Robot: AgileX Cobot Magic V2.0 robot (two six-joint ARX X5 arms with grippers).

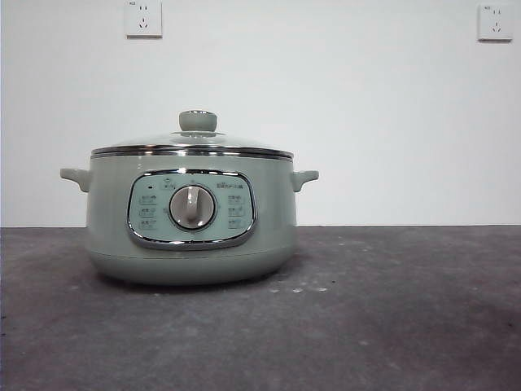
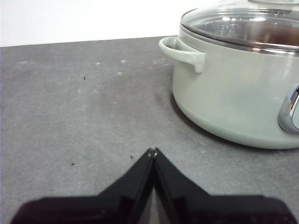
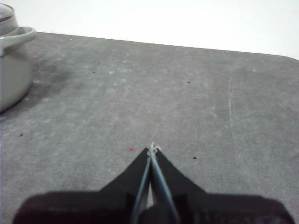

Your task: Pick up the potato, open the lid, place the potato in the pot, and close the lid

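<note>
The sage-green pot (image 1: pixel 191 216) stands on the dark grey table, left of the middle in the front view. The glass lid (image 1: pixel 192 145) sits on it, closed, with its green knob (image 1: pixel 198 121) on top. The pot (image 2: pixel 238 88) and lid (image 2: pixel 243 25) also show in the left wrist view, and the pot's edge (image 3: pixel 13 70) shows in the right wrist view. The potato is out of view. My left gripper (image 2: pixel 153 150) is shut and empty over bare table beside the pot's handle (image 2: pixel 183 52). My right gripper (image 3: pixel 152 147) is shut and empty over bare table, away from the pot.
A white wall stands behind the table, with two sockets (image 1: pixel 143 18) (image 1: pixel 495 22) high up. The grey table top (image 1: pixel 391 326) stretches in front of and to the right of the pot. Neither arm shows in the front view.
</note>
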